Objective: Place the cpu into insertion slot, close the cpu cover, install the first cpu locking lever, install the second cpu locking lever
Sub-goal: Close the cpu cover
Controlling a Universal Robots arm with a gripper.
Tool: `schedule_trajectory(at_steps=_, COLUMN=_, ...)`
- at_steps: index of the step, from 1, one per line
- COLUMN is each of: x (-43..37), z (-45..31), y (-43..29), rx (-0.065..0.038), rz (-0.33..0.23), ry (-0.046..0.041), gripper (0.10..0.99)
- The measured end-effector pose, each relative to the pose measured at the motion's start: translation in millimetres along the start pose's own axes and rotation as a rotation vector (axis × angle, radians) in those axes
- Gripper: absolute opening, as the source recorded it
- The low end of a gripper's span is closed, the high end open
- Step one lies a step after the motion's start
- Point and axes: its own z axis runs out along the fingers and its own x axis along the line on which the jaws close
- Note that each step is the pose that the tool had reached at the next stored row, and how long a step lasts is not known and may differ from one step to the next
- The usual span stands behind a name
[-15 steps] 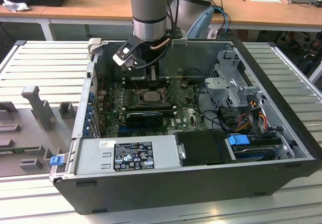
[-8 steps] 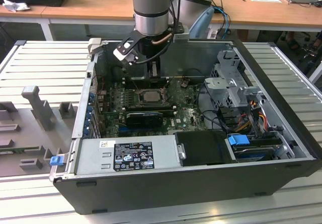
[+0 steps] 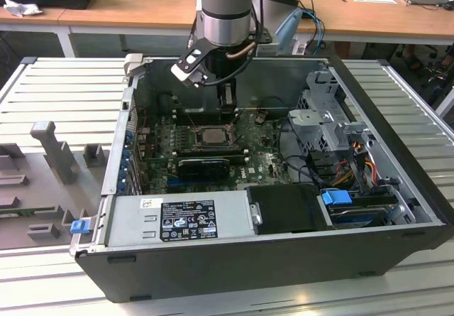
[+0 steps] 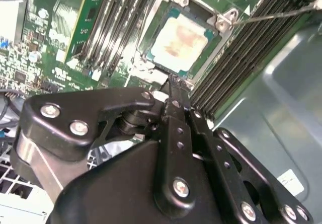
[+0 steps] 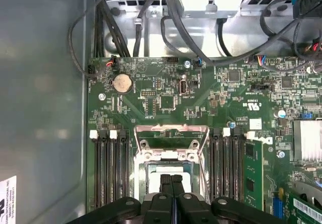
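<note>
While pressed flat against each other in a narrow line, the two black fingers (image 5: 166,184) hang point-down over the near edge of the socket (image 4: 223,19), and no object shows between them. In the second wrist view their tips sit just beside the socket's metal rim; whether they touch it cannot be told.

A pale silvery-beige square chip (image 4: 178,43) lies flat inside the socket, uncovered. In the first wrist view a thin metal cover frame (image 5: 151,128) stands swung back on the far side of the socket, and green board shows through its square opening.

Long black memory slots (image 5: 108,168) run along both sides of the socket. All of this sits on a green circuit board (image 5: 166,90), which also carries a round coin battery (image 5: 122,83) farther from the fingers.

In the exterior view, the grey arm (image 3: 225,3) reaches straight down into an open dark computer case (image 3: 213,263). A grey power supply box (image 3: 230,213) fills the case's near side. The case rests on a ribbed pale surface (image 3: 64,89).
</note>
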Motion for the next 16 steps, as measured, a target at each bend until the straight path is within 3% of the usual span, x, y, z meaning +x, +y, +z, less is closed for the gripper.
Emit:
schedule_trajectory(at_steps=5, x=0.1, z=0.6, y=10.8, rx=0.0, rz=0.0, ry=-0.0003, gripper=0.106)
schedule_trajectory(at_steps=7, x=0.2, z=-0.4, y=10.9, rx=0.0, rz=0.0, ry=-0.0009, gripper=0.106)
schedule_trajectory(at_steps=12, x=0.6, z=-18.2, y=13.1, rx=0.0, rz=0.0, ry=-0.0014, gripper=0.106)
schedule_trajectory(at_steps=14, x=0.7, z=-19.8, y=18.9, rx=0.0, rz=0.0, ry=-0.0016, gripper=0.106)
schedule_trajectory(at_steps=15, x=0.8, z=-20.1, y=24.5, rx=0.001, rz=0.0, ry=-0.0015, gripper=0.106)
schedule_trajectory(at_steps=16, x=0.9, z=-19.6, y=34.7, rx=0.003, rz=0.0, ry=-0.0028, gripper=0.106)
